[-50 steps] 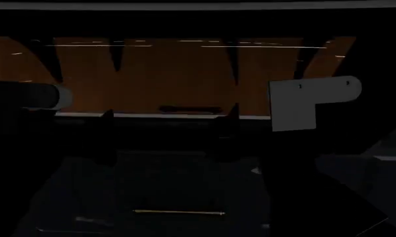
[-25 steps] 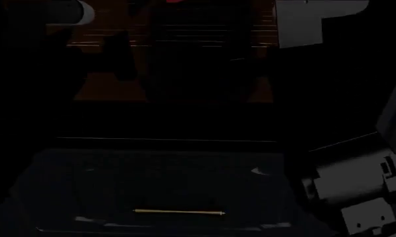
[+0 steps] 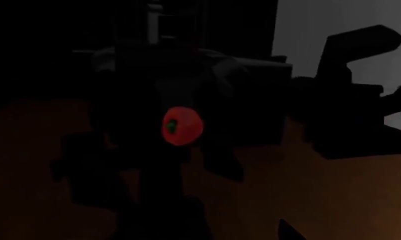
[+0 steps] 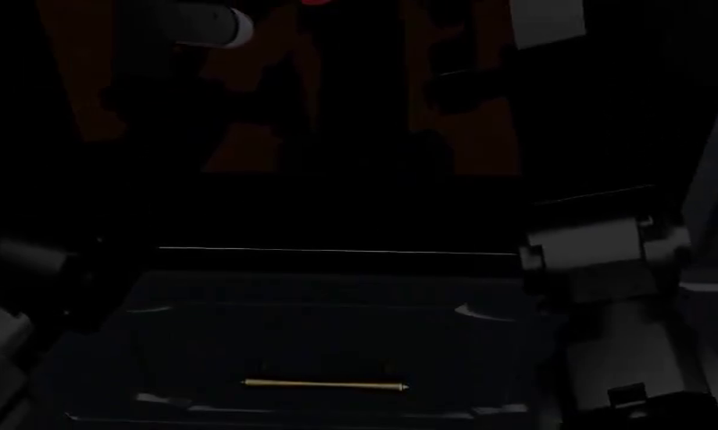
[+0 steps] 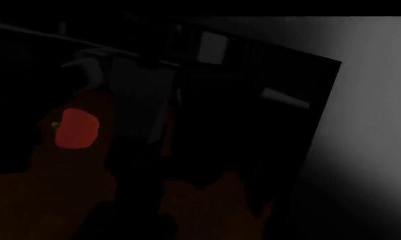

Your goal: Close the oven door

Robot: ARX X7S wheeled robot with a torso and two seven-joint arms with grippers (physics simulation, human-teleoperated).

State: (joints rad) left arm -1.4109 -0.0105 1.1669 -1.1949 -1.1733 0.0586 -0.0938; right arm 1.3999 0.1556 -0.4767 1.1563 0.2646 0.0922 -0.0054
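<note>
The scene is very dark. A wide black panel with a thin pale line along its edge [image 4: 335, 252] spans the middle of the head view; I take it for the oven door, and I cannot tell how far open it stands. The oven's cavity and racks are not visible. My left arm [image 4: 204, 22] shows as a pale cylinder at the top left, and my right arm [image 4: 598, 251] as a grey joint at the right end of that pale line. Both grippers' jaws are lost in darkness in the wrist views.
A dark drawer front with a short brass handle [image 4: 323, 385] lies below the panel. A red round object [image 3: 182, 125] [image 5: 77, 129] sits on a brown surface [image 3: 334, 200] among black shapes. A pale grey surface [image 5: 367, 125] fills one side of the right wrist view.
The head view has stayed still: less of the brown area shows and the rack lines are out of sight. The right arm's grey joint rose to mid-right. The left arm's pale cylinder shifted right.
</note>
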